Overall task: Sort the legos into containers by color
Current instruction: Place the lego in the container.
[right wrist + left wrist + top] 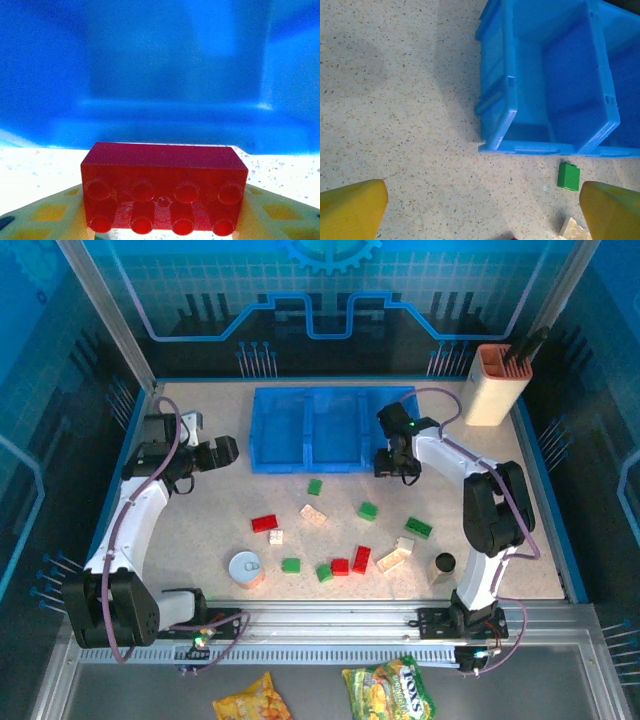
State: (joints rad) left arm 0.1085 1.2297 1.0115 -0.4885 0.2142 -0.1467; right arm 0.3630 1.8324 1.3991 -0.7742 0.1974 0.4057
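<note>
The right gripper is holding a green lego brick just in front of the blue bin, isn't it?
No, the colour is wrong. The lego brick in the right gripper is red, not green, as the right wrist view shows. It is held just in front of the blue bin.

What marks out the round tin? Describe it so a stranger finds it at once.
Start at the blue bin at the far side of the table and come toward the near edge. The tin sits at the left end of the scattered bricks. It is round and white-orange, while its neighbours are blocky red, green and cream.
</note>
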